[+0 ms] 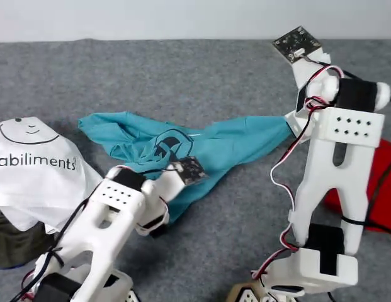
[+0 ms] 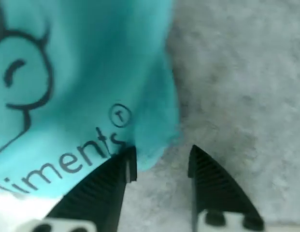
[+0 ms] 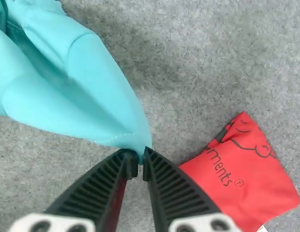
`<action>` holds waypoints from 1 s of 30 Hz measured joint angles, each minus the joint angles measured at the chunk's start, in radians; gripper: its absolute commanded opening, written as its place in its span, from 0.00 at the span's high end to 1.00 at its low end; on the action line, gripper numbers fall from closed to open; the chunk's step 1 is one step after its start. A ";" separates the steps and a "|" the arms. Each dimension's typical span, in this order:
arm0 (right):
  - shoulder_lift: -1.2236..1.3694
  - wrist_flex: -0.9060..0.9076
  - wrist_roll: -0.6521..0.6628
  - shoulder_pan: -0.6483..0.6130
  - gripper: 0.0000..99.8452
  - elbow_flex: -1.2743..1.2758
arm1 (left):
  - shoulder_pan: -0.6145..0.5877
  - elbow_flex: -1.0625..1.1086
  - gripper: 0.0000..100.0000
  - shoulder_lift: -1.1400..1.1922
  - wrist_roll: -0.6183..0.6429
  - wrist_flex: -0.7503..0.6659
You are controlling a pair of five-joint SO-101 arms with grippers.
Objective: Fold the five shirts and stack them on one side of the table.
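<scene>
A teal shirt (image 1: 201, 148) lies crumpled and stretched across the middle of the grey table. My right gripper (image 3: 139, 166) is shut on a corner of the teal shirt (image 3: 77, 92), holding it pulled taut at the shirt's right end (image 1: 289, 123). My left gripper (image 2: 159, 162) is open just above the cloth, with the edge of the teal shirt (image 2: 82, 77) between its fingers, near the shirt's lower part (image 1: 167, 214). A white shirt (image 1: 31, 167) with a drawn face lies at the left. A folded red shirt (image 3: 239, 169) rests on the right, behind the right arm (image 1: 378, 189).
A dark olive garment (image 1: 12, 242) lies under the white shirt at the left edge. The grey carpeted table (image 1: 182, 75) is bare along the back. The right arm's white body (image 1: 334, 189) stands tall over the front right.
</scene>
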 measured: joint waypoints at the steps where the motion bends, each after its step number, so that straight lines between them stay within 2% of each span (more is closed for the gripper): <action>1: 0.008 0.000 0.000 0.000 0.99 0.000 | -0.018 0.008 0.79 0.000 0.000 -0.021; 7: 0.021 0.000 -0.014 -0.023 0.99 0.000 | -0.071 0.000 0.80 0.153 -0.006 -0.112; 10: 0.021 0.000 -0.018 -0.058 0.99 0.000 | -0.077 -0.074 0.86 0.253 -0.006 -0.100; 13: 0.021 0.000 -0.018 -0.066 0.99 0.000 | -0.078 -0.153 0.99 0.341 -0.006 -0.068; 16: 0.021 0.000 -0.018 -0.068 0.99 0.000 | -0.078 -0.230 1.00 0.391 -0.008 -0.012; 20: 0.021 0.000 -0.018 -0.057 0.99 0.000 | -0.107 -0.350 1.00 0.374 -0.008 0.094; 30: -0.080 0.000 -0.018 -0.034 0.99 0.000 | -0.287 -0.746 0.99 0.058 -0.014 0.351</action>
